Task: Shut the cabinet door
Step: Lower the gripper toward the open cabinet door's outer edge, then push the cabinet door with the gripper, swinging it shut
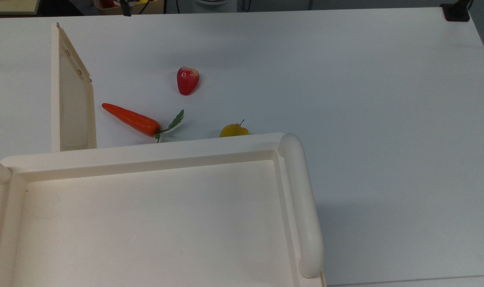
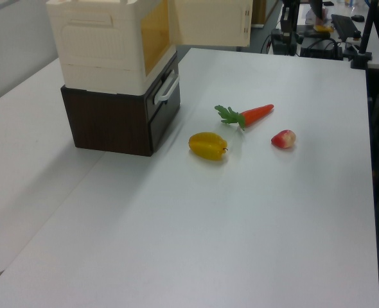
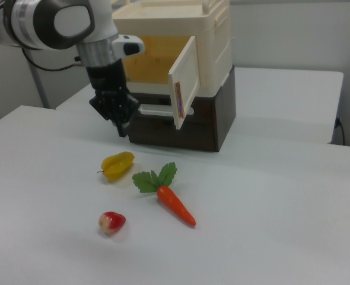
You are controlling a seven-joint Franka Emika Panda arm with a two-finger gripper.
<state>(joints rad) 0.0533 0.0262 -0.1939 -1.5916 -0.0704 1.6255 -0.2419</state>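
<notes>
1. The cabinet door (image 3: 184, 82) stands wide open, swung out from the cabinet (image 3: 213, 35) at the counter's (image 3: 270, 208) far side in the right view.
2. The hand (image 3: 121, 127) hangs at the right view's left of the door, apart from it; its fingers are closed.
3. Judging from this, nothing is done yet: reaching the door and pushing it shut remain.

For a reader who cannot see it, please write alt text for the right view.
A cream cabinet door stands open on a cream cabinet atop a dark brown base. The robot's hand hangs before the cabinet, above a white table holding a yellow fruit, a carrot and a red fruit.
</notes>
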